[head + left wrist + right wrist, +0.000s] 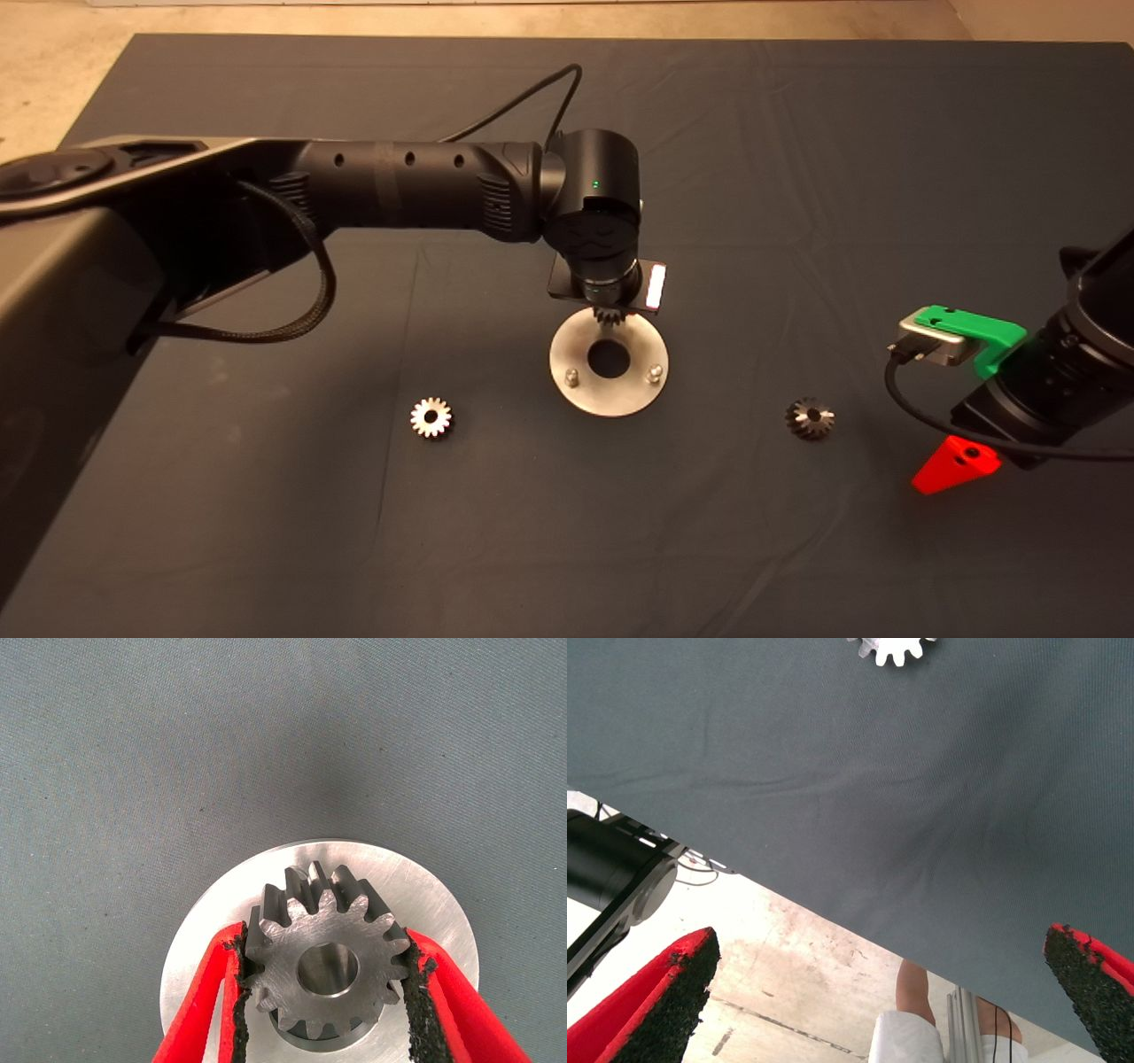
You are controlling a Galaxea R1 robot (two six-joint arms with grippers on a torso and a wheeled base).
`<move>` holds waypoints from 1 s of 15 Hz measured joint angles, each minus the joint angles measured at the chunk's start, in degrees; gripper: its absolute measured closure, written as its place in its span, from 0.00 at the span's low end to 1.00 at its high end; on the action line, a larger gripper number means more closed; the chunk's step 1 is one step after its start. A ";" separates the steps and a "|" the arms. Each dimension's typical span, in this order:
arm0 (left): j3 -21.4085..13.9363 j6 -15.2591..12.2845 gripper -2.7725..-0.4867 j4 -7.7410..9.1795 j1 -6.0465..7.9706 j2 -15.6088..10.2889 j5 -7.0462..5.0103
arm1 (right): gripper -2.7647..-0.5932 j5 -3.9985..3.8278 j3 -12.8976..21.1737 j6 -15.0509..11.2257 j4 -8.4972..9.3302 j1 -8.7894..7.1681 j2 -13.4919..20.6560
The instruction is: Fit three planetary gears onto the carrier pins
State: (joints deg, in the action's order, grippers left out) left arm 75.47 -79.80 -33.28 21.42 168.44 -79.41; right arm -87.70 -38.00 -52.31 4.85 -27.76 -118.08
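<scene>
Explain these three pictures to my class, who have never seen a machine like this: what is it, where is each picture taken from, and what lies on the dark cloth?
It is a robot with two black arms, each ending in a hand with two red fingers. The big picture looks down from above the dark mat. The other two come from cameras on the wrists.

The left hand reaches in over a shiny round disc with a centre hole. It is shut on a small toothed gear, held just above the disc. Two short pins show on the disc; a third cannot be seen.

Two more gears lie on the mat: a brighter gear and a darker gear, either side of the disc.

The right hand waits at the edge, fingers wide open. Its camera also shows a person's leg.
</scene>
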 joint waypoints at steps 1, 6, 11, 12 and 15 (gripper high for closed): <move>0.07 0.12 0.82 -0.01 0.00 -0.02 0.00 | 0.02 0.00 0.00 0.00 0.00 0.00 0.00; 0.73 2.01 0.82 -0.01 0.05 0.00 0.20 | 0.02 0.00 0.00 0.00 0.00 0.00 0.00; 1.43 2.51 0.82 0.01 0.16 0.09 0.50 | 0.02 0.00 0.00 0.00 -0.01 0.28 0.17; 1.82 2.79 0.82 0.01 0.21 0.13 0.55 | 0.02 0.01 0.00 0.01 0.00 0.28 0.17; 2.41 3.17 0.82 -0.89 0.18 -0.05 0.77 | 0.02 0.00 0.00 0.01 0.00 0.30 0.18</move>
State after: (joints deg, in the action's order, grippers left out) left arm 77.89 -76.63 -34.17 21.60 168.39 -78.64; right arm -87.70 -38.00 -52.30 4.85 -27.45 -117.90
